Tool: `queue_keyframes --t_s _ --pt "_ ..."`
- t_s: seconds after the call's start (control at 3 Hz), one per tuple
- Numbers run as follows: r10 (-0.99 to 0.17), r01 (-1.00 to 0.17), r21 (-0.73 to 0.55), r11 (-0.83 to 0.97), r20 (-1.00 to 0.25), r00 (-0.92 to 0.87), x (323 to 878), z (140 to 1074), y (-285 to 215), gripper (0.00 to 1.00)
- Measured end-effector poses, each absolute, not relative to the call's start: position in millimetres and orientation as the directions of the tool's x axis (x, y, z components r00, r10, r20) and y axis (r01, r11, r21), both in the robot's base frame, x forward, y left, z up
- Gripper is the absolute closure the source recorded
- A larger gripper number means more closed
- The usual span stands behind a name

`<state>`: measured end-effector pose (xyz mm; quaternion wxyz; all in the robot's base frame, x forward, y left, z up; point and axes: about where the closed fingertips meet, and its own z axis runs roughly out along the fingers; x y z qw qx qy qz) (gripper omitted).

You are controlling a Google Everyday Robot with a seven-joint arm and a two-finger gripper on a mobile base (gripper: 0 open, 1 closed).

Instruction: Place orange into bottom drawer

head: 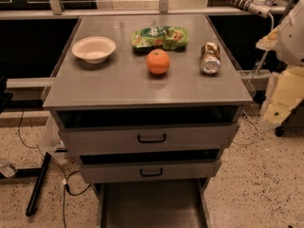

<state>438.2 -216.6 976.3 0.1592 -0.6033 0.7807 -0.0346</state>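
The orange [158, 61] sits on the gray cabinet top [142, 87], near the middle and slightly right. The bottom drawer [153, 204] is pulled out at the lower edge of the view, showing a flat gray floor with nothing in it. My gripper [281, 99] hangs at the far right edge, beside and above the cabinet's right front corner, well apart from the orange and holding nothing that I can see. The white arm [292, 32] rises above it.
A white bowl [94, 49] stands at the back left of the top, a green snack bag [160, 37] behind the orange, and a crushed metal can [210, 58] to its right. Two upper drawers [151, 137] with black handles stand slightly open. Cables and a black bar [39, 184] lie on the floor at left.
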Motion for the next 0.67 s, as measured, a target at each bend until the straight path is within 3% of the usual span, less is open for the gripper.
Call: queue_keyframes --t_s 0.67 --pt "-0.96 -0.927 -0.291 0.236 -0.22 -0.175 452 974 -202 0.0"
